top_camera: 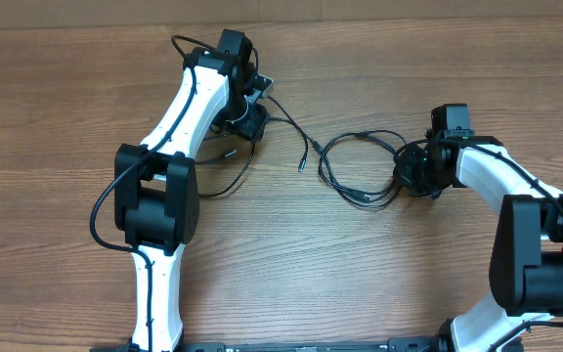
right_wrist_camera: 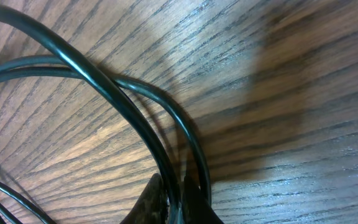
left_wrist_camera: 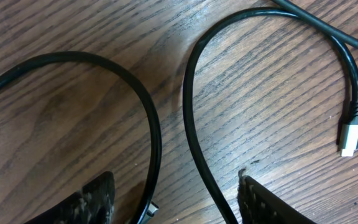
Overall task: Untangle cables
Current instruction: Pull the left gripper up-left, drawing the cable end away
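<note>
The right gripper (right_wrist_camera: pixel 171 208) is pinched nearly closed on the black cables (top_camera: pixel 360 168). One cord runs straight down between its fingertips at the edge of the coil (top_camera: pixel 355 181). A second cord crosses at the same spot, and I cannot tell whether it is nipped too. The left gripper (left_wrist_camera: pixel 176 205) stands partly open and low over the wood. Two separate strands pass between its fingers (left_wrist_camera: pixel 98 199) and neither pad visibly touches them, so it has hold of nothing.

The cables lie on the tabletop between the two arms. A loose coil sits in the middle beside the right gripper, and a more open pair of strands lies under the left gripper. A further strand nearby ends in a small silver plug (left_wrist_camera: pixel 348 138).

These cords look thin, light and limp, with enough spring to keep their curves. The jacket looks smooth and faintly glossy, so a strand could slide through the pads under a pull. The best hold is probably on a single strand well clear of any crossing, or just behind the plug, where the moulded body gives a stop. Gripping two strands together would likely drag the tangle along rather than open it. The plug end should not be yanked.

The wooden table (top_camera: pixel 76 88) should give some drag as the cords are drawn across it.
</note>
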